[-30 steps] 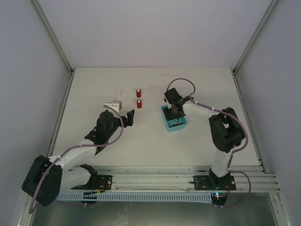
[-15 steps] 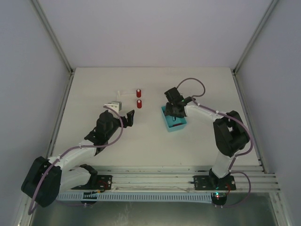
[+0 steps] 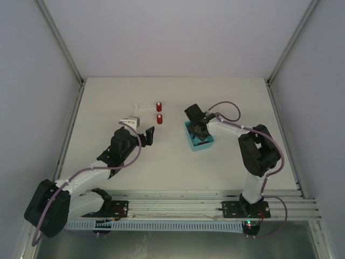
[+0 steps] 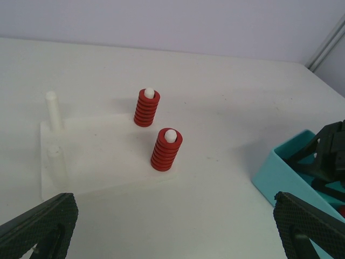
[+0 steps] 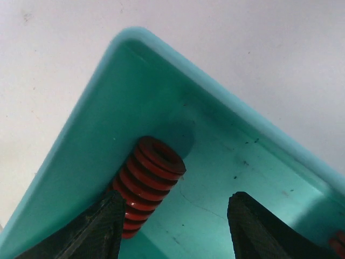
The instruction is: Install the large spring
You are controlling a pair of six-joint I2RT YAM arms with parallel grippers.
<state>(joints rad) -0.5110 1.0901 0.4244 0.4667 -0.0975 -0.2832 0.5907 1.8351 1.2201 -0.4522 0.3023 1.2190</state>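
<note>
Right gripper [image 5: 175, 218] held spread inside teal bin [image 5: 135, 70], nothing clasped. Large spring [image 5: 148, 181] seen lying tilted against bin wall, just beside one finger [image 5: 91, 229]. Left gripper [image 4: 172, 226] held wide, nothing gripped, near white base plate [image 4: 102, 156]. Two red springs [image 4: 166, 149] seated on pegs; two bare pegs [image 4: 52, 108] seen alongside.

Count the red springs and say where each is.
3. Two stand on the white plate: rear spring, front spring. A third spring lies in the teal bin. Others may be hidden there.
</note>
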